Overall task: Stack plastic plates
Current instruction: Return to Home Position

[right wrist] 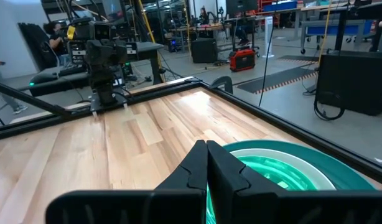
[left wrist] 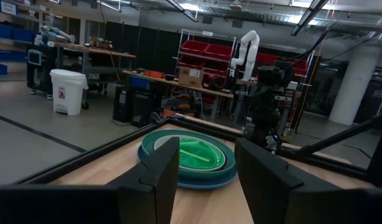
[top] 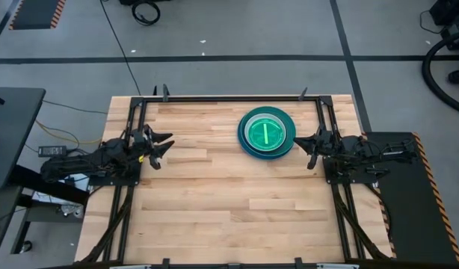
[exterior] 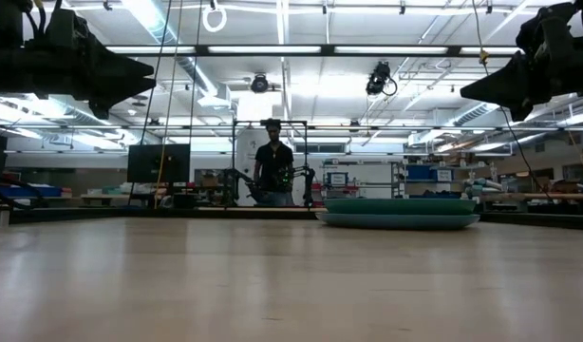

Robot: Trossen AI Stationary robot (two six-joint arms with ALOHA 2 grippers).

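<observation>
The plastic plates (top: 267, 133) sit in one nested stack on the far right part of the table: a blue plate at the bottom, teal above it, a pale one inside, green on top. The stack also shows in the low view (exterior: 398, 213), the left wrist view (left wrist: 190, 158) and the right wrist view (right wrist: 284, 174). My left gripper (top: 168, 144) hovers open above the table's left side, far from the stack (left wrist: 206, 174). My right gripper (top: 299, 140) hovers shut just right of the stack (right wrist: 206, 163). Neither touches anything.
A black metal frame (top: 229, 98) runs along the table's far edge and both sides. Bare wood (top: 229, 202) spreads across the middle and near part of the table. A person (exterior: 273, 171) stands in the room beyond the far edge.
</observation>
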